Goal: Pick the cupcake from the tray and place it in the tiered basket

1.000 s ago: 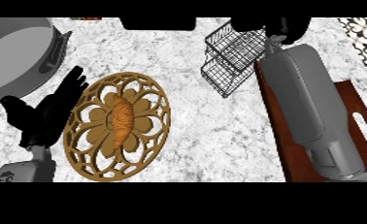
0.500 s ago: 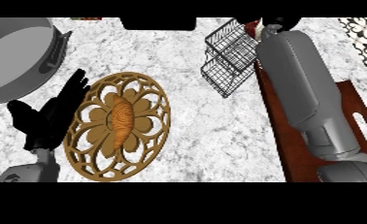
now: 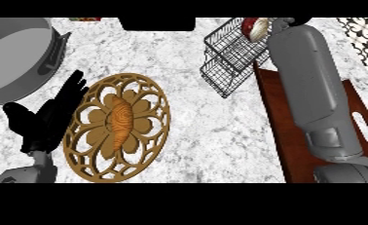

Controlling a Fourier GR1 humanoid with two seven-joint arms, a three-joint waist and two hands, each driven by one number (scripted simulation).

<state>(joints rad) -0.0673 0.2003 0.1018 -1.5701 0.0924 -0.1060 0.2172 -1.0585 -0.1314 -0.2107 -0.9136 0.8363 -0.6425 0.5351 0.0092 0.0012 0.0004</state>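
- Cupcake (image 3: pixel 257 28) sits at the top of the view, in the upper tier of the wire tiered basket (image 3: pixel 233 56), right against the end of your right arm.
- Right hand (image 3: pixel 286 23): mostly hidden behind the forearm. It has let go of the cupcake, but I can't tell how far the fingers are closed from this angle.
- Left hand (image 3: pixel 49 117): open, fingers straight, resting at the left edge beside the round wooden trivet (image 3: pixel 119 124) with a croissant (image 3: pixel 120 121) on it. Holds nothing.
- Handling, my read: cupcake is light and soft, with a crushable top. Take it by the sides of the wrapper, low down.
- Tray (image 3: pixel 277 117) is the dark red board under your right forearm.
- Room: the basket's wire rim is close around the cupcake, so mind the edges. Open counter lies between basket and trivet; a grey pan (image 3: pixel 25 48) is at far left.
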